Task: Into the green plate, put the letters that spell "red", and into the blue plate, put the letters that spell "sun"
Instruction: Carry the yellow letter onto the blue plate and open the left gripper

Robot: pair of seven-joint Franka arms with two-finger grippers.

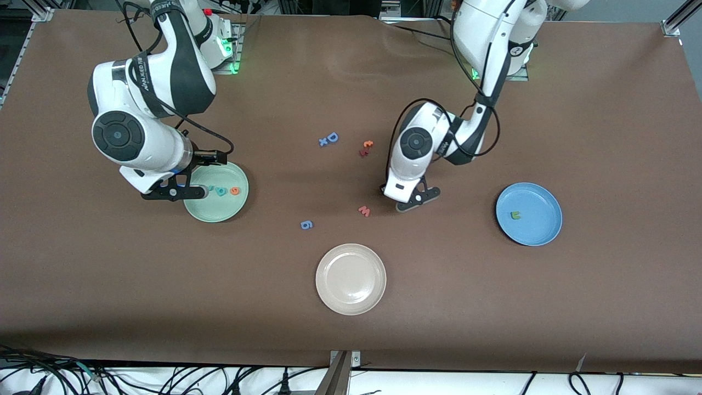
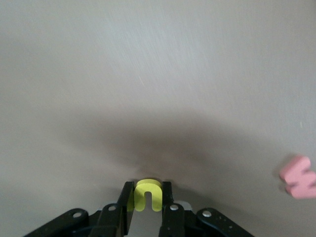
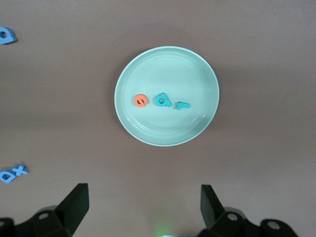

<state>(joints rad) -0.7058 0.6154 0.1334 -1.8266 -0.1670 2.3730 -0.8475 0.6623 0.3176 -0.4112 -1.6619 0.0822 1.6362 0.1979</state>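
— Gripper check first: what is the left gripper (image 2: 146, 210) doing?

— Its fingers are pinched on a small yellow foam letter "u" (image 2: 147, 194), low over the brown table (image 1: 493, 307), just beside the red-pink foam "w" (image 1: 364, 211).

— And working from the front camera outward?

— Nearest lies the round beige-white plate (image 1: 351, 278). Farther off come the small blue foam "g" (image 1: 306, 224) and the "w". Toward the left arm's end sits the round mid-blue plate (image 1: 528, 213) with a dark green foam "n" (image 1: 515, 215) in it.

— The green one?

— The round pale mint-green plate (image 3: 167, 96) lies toward the right arm's end. An orange foam "e" (image 3: 141, 100), a teal foam "d" (image 3: 163, 100) and a smaller teal foam "r" (image 3: 182, 104) lie in it in a row.

— The right gripper?

— The right gripper (image 3: 143, 205) hangs over that plate's edge, fingers spread wide, holding nothing.

— Farthest?

— A blue foam capital "D" (image 1: 331, 137) with a small blue "x" (image 1: 323, 142) touching it, and an orange foam "t" (image 1: 367, 144) beside a dark red letter (image 1: 362, 153) I cannot read.
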